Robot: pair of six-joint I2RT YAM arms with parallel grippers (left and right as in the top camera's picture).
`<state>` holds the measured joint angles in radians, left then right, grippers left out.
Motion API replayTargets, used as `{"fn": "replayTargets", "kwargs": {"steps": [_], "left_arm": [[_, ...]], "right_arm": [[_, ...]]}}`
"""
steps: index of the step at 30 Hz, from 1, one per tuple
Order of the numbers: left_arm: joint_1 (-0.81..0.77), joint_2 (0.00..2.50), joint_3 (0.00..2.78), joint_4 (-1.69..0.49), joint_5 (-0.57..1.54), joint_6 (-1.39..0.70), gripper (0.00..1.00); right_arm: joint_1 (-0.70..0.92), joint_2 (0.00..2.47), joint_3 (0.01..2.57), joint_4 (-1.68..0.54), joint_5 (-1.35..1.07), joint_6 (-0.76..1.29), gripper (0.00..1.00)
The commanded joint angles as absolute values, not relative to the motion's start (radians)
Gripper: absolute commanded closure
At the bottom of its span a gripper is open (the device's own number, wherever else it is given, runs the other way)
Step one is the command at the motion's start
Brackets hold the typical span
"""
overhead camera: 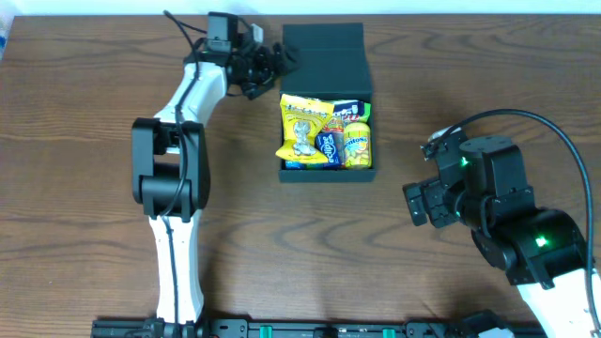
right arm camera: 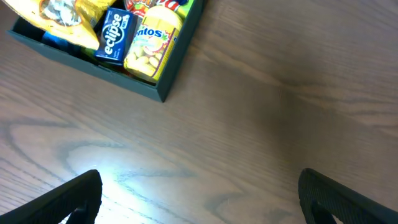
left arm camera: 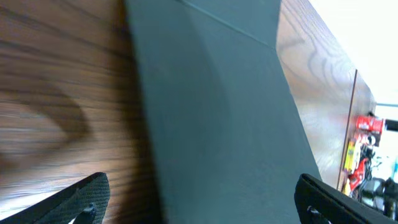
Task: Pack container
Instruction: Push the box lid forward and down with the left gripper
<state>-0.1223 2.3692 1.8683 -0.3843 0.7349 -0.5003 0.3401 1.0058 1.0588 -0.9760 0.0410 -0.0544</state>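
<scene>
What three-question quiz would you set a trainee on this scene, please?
1. True or false: the flap lid of the dark matte square cardboard box is shut over the snack packets.
2. Which gripper is nearer that lid? A. the left gripper B. the right gripper
3. What do the two grippers hold?

Key:
1. False. The lid is open and the packets show.
2. A
3. Nothing. Both are open and empty.
</scene>
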Motion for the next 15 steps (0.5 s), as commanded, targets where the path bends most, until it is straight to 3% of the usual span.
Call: {"fn": "replayTargets", "kwargs": {"steps": [1, 15], "left_arm": [[-0.147, 2.38, 1.877, -0.371, 0.752, -0.494, 0.04], [-0.173, 2.379, 1.877, -0.265, 0.918, -0.433, 0.04]], "right_arm": [[0.334, 1.002, 1.056, -0.979, 0.049, -0.038, 0.01], [0.334, 1.002, 1.056, -0.988, 0.05, -0.038, 0.01]]}}
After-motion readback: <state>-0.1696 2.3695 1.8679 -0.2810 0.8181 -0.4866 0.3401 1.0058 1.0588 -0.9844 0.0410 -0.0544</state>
